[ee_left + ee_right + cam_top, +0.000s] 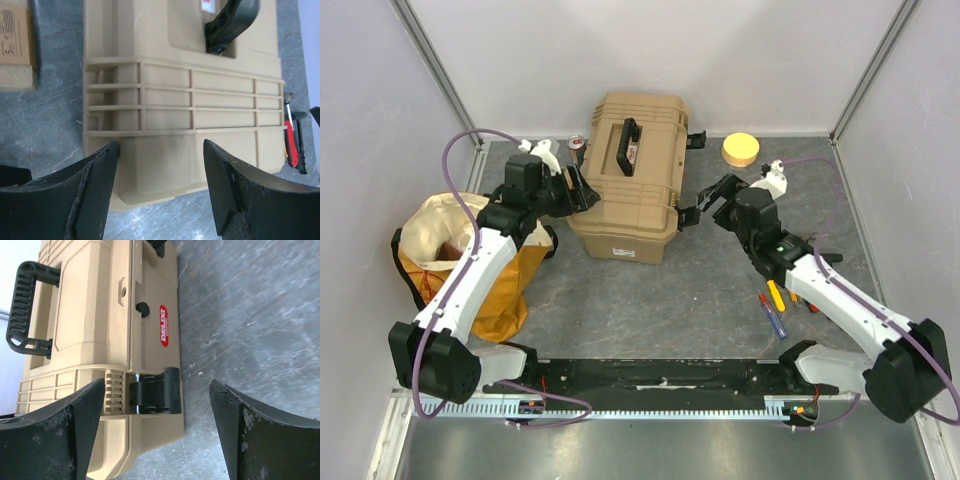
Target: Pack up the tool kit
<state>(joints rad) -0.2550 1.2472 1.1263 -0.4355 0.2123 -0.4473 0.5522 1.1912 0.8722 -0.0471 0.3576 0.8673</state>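
Observation:
The tan toolbox (630, 185) stands shut at the back middle of the table, its black handle (629, 145) on top. My left gripper (582, 190) is open at the box's left side. In the left wrist view its fingers (95, 190) stand wide on either side of the box's end (165, 170), holding nothing. My right gripper (705, 200) is open at the box's right side, and its wrist view faces a black latch (155, 390) low on the toolbox (90, 315). Several small screwdrivers (775, 305) lie on the table by the right arm; a red one (291, 140) shows beyond the box.
A yellow-cream cloth bag (460, 260) sits open at the left, under the left arm. A round yellow disc (741, 150) lies at the back right and a small can (577, 146) behind the left gripper. A cardboard box (17, 45) sits left of the toolbox. Walls enclose three sides.

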